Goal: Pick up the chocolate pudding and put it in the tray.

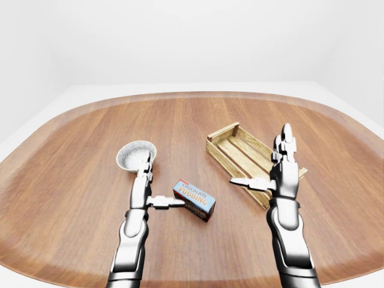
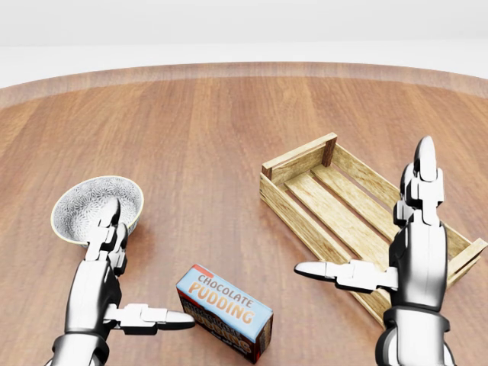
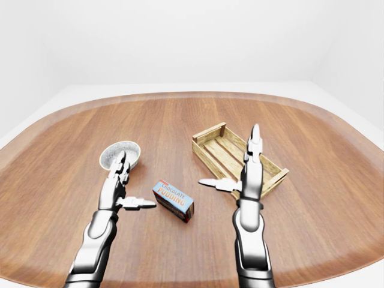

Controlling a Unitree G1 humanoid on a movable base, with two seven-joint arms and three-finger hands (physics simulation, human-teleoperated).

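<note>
Both hands spread wide, holding nothing.
I see the left hand [image 2: 107, 293] beside the chocolate pudding [image 2: 225, 311], right hand [image 2: 396, 252] over the tray [image 2: 305, 164].

Warm reddish-brown wood grain runs across the table [image 2: 213, 130], with a paler band tracing its rounded edge. The chocolate pudding [image 2: 226, 311] box shows a light blue top with orange lettering outlined in white, a red corner, and a dark brown side panel. The tray [image 2: 335, 210] is pale, honey-yellow slatted wood, one corner post a darker reddish brown. The bowl [image 2: 95, 206] carries a fine grey-and-white speckled pattern inside and a cream rim. Both the left hand [image 2: 114, 282] and right hand [image 2: 396, 244] are matte white with black joints. Walls behind are plain white.
</note>
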